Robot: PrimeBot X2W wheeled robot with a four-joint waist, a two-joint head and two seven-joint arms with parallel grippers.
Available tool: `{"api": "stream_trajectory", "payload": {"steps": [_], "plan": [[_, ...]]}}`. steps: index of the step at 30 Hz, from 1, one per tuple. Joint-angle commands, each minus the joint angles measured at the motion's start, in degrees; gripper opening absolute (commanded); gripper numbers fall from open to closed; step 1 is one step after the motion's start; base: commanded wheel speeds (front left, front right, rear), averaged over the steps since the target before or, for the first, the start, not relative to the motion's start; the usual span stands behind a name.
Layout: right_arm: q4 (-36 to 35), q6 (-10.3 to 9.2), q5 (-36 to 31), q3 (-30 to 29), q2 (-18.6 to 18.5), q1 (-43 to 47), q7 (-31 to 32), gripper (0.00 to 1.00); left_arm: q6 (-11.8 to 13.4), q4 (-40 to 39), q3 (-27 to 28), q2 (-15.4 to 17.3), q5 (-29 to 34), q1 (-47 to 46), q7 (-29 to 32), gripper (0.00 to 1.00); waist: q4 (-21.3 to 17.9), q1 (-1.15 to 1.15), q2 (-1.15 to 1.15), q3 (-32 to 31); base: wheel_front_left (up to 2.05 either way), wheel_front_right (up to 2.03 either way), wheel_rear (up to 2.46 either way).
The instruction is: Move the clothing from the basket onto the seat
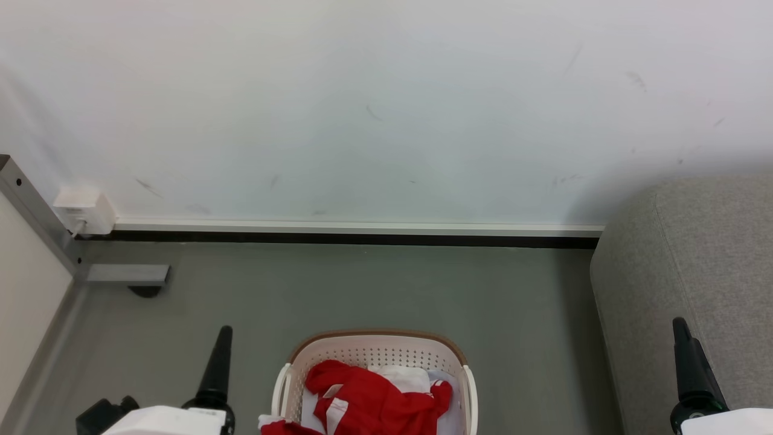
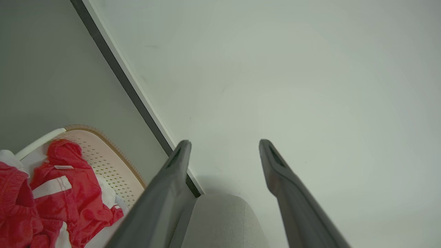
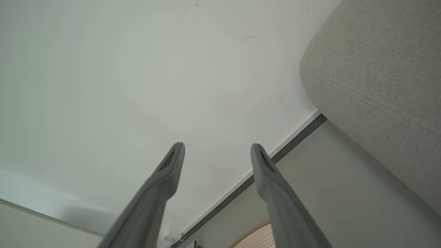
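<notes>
The clothes [image 1: 368, 402] lie in a tangled red and white heap inside the basket [image 1: 374, 335], and 1 fold appears to spill over the basket's near left rim. None are seen on the sofa [image 1: 694, 254], which stands to the right of the basket with bare floor [image 1: 362, 284] between them.

The left end effector [image 2: 224, 142] is held spread and empty to the left of the basket. The right end effector [image 3: 217, 146] is likewise spread and empty, well to the right of the basket and seen against the sofa.

Because the heap is knotted, 2 garments could probably be lifted at once, or the light basket dragged along. A fingertip could be caught in the basket's holes. A trailing sleeve could be dropped on the floor right of the basket.

Beyond the basket, the wall [image 1: 386, 109] and skirting [image 1: 362, 229] are seen. A white box [image 1: 84, 210] and a metal foot [image 1: 127, 273] sit beyond and left of the basket. Nothing is seen to block the way.
</notes>
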Motion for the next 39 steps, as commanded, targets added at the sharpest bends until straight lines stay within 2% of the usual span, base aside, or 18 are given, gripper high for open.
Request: {"api": "stream_trajectory", "payload": {"steps": [1,13,39], "plan": [[-1.5,-0.03,-4.0,0.6,-1.0,-0.4,-0.8,1.00,0.6,-1.0,-0.6,0.4,3.2,-1.0,-0.7,1.00,0.0,0.00,0.00,0.0,0.00,0.00,0.00],[-2.5,-0.04,-18.6,2.4,-2.4,0.5,-3.4,1.00,3.6,-1.3,-2.9,0.4,18.4,-0.5,-3.2,1.00,0.1,0.00,0.00,0.0,0.00,0.00,0.00],[-4.0,-0.06,-36.5,4.8,-3.3,1.6,-7.9,1.00,6.4,-2.8,-4.9,0.5,41.0,0.6,-7.8,1.00,0.4,0.00,0.00,0.2,0.00,0.00,0.00]]}}
